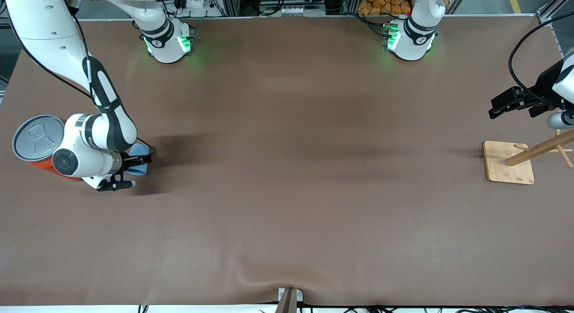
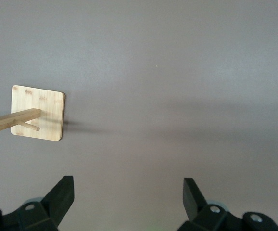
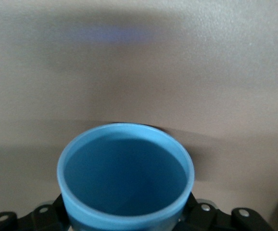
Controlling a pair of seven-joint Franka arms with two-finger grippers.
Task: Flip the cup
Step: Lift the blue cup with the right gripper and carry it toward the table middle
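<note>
Brown table [image 1: 287, 192]: one cup [image 3: 125, 175], one can [image 1: 36, 140].

The light-blue cup [image 3: 125, 175], darker blue inside, sits between the closing jaws of my right tool [image 1: 134, 163], its open mouth showing, beside the orange can [image 1: 38, 160].

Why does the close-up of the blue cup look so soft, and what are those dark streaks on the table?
Right wrist view: the cup sits very close to the lens, so its rim blurs, and a faint blue smear shows on the table. Front view: the arms cast long soft shadows across the table; green lights glow at both bases. Left wrist view: the wooden stand throws a shadow.
</note>
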